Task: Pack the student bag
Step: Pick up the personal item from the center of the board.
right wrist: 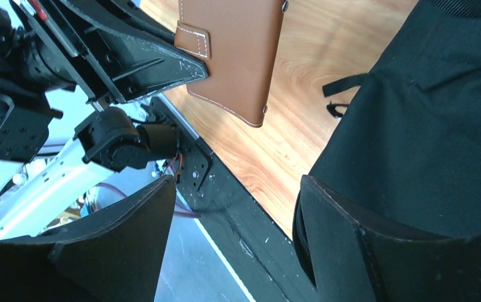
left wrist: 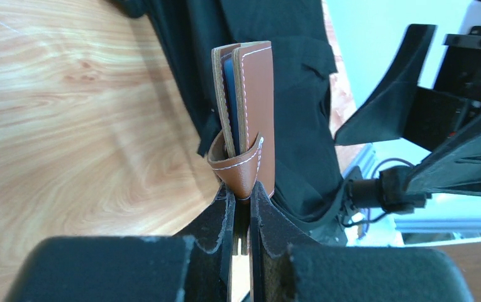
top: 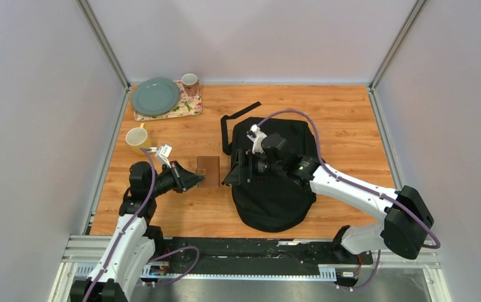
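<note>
The student bag (top: 269, 195) is a big black backpack lying flat in the middle of the table. Just left of it a brown wallet (top: 209, 171) hangs off the table, its flat face up. My left gripper (left wrist: 243, 192) is shut on the wallet's (left wrist: 253, 107) strap loop, with the bag (left wrist: 288, 82) right behind. My right gripper (top: 232, 173) stands open at the bag's left edge, facing the wallet (right wrist: 237, 56). In the right wrist view the jaws (right wrist: 237, 182) are wide apart with nothing between them, one finger (right wrist: 332, 220) against the bag (right wrist: 426, 126).
A yellow mug (top: 138, 138) stands behind my left arm. At the back left a floral tray (top: 190, 108) carries a green plate (top: 155, 95) and a pink mug (top: 190, 82). The bag's strap (top: 241, 114) trails toward the back. A metal rail (top: 244, 251) runs along the near edge.
</note>
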